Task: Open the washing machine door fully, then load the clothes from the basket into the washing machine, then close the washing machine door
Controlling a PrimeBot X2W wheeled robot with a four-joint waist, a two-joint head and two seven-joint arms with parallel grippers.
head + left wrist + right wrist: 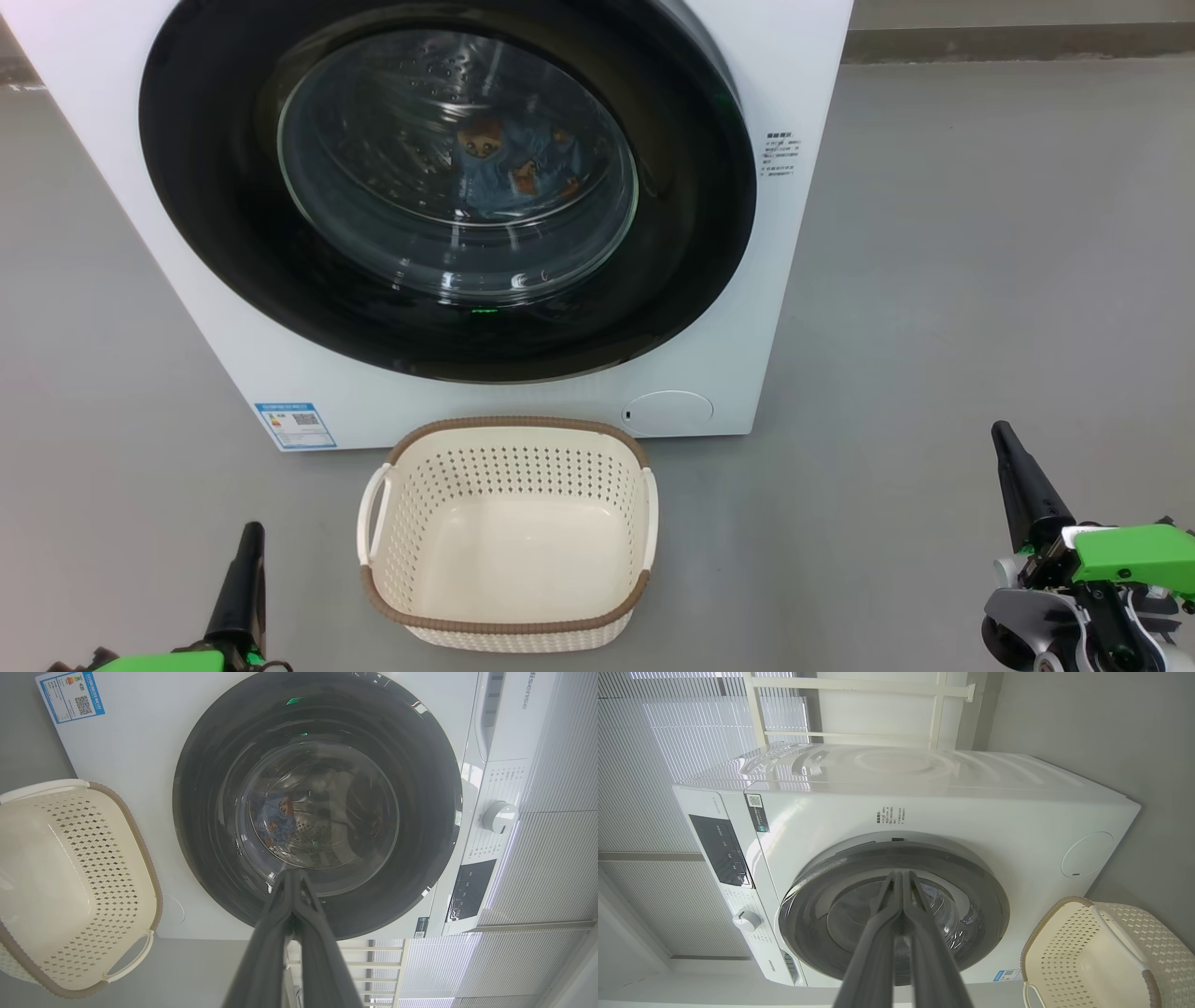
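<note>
The white washing machine (523,411) stands ahead with its round black door (224,243) closed flat against the front. Through the glass window the light blue clothes (509,173) with brown and orange prints lie inside the drum; they also show as clothes (278,819) in the left wrist view. The cream basket (509,630) with a brown rim sits on the floor before the machine, with nothing in it. My left gripper (250,534) is shut at the lower left, holding nothing. My right gripper (1003,431) is shut at the lower right, also holding nothing.
Grey floor (980,280) spreads to both sides of the machine. A blue label sticker (295,425) sits at the machine's lower left, a round cover (667,411) at its lower right. Control panel and dial (499,816) lie along the machine's top; white blinds (668,732) hang behind.
</note>
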